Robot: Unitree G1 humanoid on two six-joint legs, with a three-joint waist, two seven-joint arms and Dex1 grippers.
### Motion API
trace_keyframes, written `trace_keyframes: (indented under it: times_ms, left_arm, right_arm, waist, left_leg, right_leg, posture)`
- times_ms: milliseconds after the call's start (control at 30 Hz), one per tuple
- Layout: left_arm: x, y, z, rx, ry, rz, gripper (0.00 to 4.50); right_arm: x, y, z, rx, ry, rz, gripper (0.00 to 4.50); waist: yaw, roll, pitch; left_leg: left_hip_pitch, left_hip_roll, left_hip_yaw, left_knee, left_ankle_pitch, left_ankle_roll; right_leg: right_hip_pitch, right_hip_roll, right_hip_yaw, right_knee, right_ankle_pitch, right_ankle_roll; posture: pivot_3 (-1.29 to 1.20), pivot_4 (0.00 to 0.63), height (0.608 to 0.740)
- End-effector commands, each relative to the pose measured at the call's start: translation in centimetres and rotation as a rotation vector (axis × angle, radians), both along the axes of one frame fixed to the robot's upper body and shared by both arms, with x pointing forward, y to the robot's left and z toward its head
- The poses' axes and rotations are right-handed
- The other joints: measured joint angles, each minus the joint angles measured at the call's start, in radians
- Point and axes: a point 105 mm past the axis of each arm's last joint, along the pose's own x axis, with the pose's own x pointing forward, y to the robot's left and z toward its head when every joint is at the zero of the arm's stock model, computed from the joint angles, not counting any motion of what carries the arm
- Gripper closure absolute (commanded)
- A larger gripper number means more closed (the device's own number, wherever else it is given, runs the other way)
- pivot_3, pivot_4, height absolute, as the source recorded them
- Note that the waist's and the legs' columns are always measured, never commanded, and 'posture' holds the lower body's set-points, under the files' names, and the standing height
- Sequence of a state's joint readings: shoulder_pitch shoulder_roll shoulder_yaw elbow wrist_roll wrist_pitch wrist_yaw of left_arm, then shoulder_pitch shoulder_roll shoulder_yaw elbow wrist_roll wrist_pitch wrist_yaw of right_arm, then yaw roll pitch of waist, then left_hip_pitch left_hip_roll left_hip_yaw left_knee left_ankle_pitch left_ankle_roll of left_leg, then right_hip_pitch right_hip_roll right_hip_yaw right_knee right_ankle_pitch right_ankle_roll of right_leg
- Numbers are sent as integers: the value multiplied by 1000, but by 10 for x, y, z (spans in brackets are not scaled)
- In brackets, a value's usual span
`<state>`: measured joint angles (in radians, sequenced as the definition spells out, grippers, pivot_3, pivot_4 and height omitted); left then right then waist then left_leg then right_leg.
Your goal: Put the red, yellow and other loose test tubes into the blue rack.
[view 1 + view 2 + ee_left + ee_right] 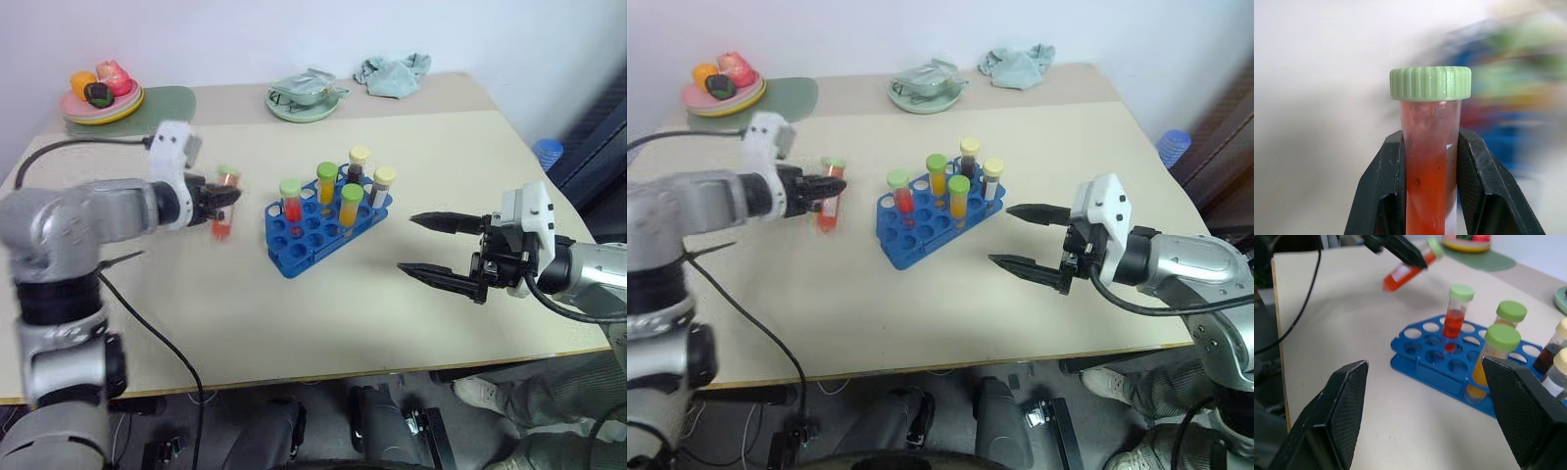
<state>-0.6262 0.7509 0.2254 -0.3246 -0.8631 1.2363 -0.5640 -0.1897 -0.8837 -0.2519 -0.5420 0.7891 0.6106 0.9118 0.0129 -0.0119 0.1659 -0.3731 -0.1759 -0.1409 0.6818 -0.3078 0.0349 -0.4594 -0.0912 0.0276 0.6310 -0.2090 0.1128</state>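
Note:
My left gripper is shut on a test tube of red liquid with a green cap. It holds the tube in the air, a little left of the blue rack. The right wrist view shows this tube tilted above the table beyond the rack. Several capped tubes stand in the rack: one red, two yellow, one dark and one pale. My right gripper hangs open and empty to the right of the rack, pointing at it.
At the back left a plate of toy food sits on a green mat. A green dish and a crumpled cloth lie along the far edge. A black cable crosses the table's front left.

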Motion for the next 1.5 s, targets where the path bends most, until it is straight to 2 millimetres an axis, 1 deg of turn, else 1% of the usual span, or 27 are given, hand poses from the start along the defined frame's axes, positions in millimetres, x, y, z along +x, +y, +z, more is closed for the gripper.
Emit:
trace_keyframes:
  times_ms: [33, 67, 100, 133, 167, 200, 300, 400, 500, 567, 667, 867, 1067, 1200, 1333, 1500]
  left_arm:
    - [-32, -10, 8, -6, -133, -290, 3726]
    - [-39, -11, 4, 11, -148, -365, 3726]
    - [-42, -11, 2, 23, -199, -408, 3726]
    - [-35, -14, 5, -32, -267, -407, 3726]
    - [-21, -19, 4, -55, -345, -363, 3726]
    - [-12, -27, 4, -91, -411, -347, 3726]
    - [7, -50, -1, -191, -506, -298, 3726]
    - [18, -69, -18, -264, -523, -283, 3726]
    - [15, -86, -39, -345, -463, -342, 3726]
    - [15, -93, -43, -369, -463, -362, 3726]
    - [16, -101, -44, -364, -482, -373, 3726]
    - [29, -107, -60, -261, -546, -309, 3726]
    - [32, -111, -73, -221, -544, -276, 3726]
    - [33, -111, -85, -198, -522, -245, 3726]
    - [35, -104, -91, -185, -515, -211, 3726]
    - [36, -101, -94, -170, -531, -191, 3726]
  right_arm:
    - [-1, -1, 9, 8, -46, -9, 709]
    - [-1, -1, 9, 9, -46, -16, 709]
    - [-2, -1, 9, 7, -46, -23, 709]
    - [-3, -2, 9, 8, -49, -36, 709]
    - [-5, -2, 9, 8, -54, -53, 709]
    - [-7, -3, 9, 8, -58, -68, 709]
    - [-12, -2, 10, 14, -67, -101, 709]
    - [-15, -1, 10, 18, -75, -126, 709]
    - [-13, 2, 12, 30, -93, -145, 709]
    - [-12, 4, 13, 34, -101, -150, 709]
    - [-10, 7, 16, 34, -118, -155, 709]
    - [-10, 11, 22, 39, -138, -164, 709]
    - [-11, 12, 22, 46, -137, -177, 709]
    - [-13, 9, 16, 47, -113, -187, 709]
    - [-18, 4, 8, 42, -72, -203, 709]
    - [-27, -8, -6, 22, 1, -245, 709]
  waist:
    - [1, 0, 0]
    - [1, 0, 0]
    - [1, 0, 0]
    - [4, 0, 0]
    - [16, 2, 0]
    - [29, 2, -1]
    - [40, 1, -1]
    - [41, 1, -1]
    - [30, 1, -1]
    - [27, 1, -1]
    - [27, 1, -1]
    - [29, 1, -1]
    - [28, 2, -1]
    - [29, 2, -1]
    - [30, 1, -1]
    - [28, 2, -2]
  left_leg:
    - [0, 0, 0, 0, 0, 0]
    - [0, 0, 0, 0, 0, 0]
    - [0, 0, 0, 0, 0, 0]
    - [0, 0, 0, 0, 0, 0]
    - [0, 0, 0, 0, 0, 1]
    - [0, 0, 0, 0, -1, 1]
    - [0, 0, -1, 2, -2, 3]
    - [0, 0, -1, 1, -3, 6]
    - [-1, 0, 0, 1, -4, 6]
    - [-1, 0, 0, 1, -4, 7]
    - [0, 0, 0, 2, -3, 6]
    - [0, 0, 0, 2, -4, 7]
    - [0, 0, 0, 2, -4, 7]
    - [0, 0, 0, 2, -4, 7]
    - [0, 0, 0, 2, -4, 7]
    - [1, 0, 0, 2, -4, 7]
  right_leg:
    - [0, 0, 0, 0, 0, 0]
    - [1, 0, 0, 0, 0, 0]
    - [1, 0, 0, 0, 0, -1]
    - [1, 0, 0, -1, 0, -1]
    - [2, -1, 0, -1, 0, -1]
    - [3, -1, -1, -3, 0, -1]
    - [6, -2, -3, -6, 1, 0]
    - [6, -2, -3, -9, 1, 0]
    - [6, -1, -3, -11, 1, 1]
    - [6, -1, -3, -11, 1, 1]
    - [6, -1, -3, -11, 2, 2]
    - [7, -1, -3, -11, 2, 2]
    - [8, -1, -3, -12, 2, 3]
    - [8, -1, -3, -12, 2, 3]
    - [8, -1, -3, -12, 2, 3]
    - [9, -1, -3, -12, 2, 3]
  posture:
    - [0, 150, 740]
    - [0, 150, 740]
    - [0, 150, 740]
    - [0, 150, 740]
    - [0, 150, 740]
    - [0, 150, 740]
    - [0, 150, 740]
    - [0, 150, 740]
    - [0, 150, 740]
    - [0, 150, 740]
    - [0, 150, 740]
    - [0, 150, 740]
    - [0, 150, 740]
    - [0, 150, 740]
    - [0, 150, 740]
    - [0, 150, 740]
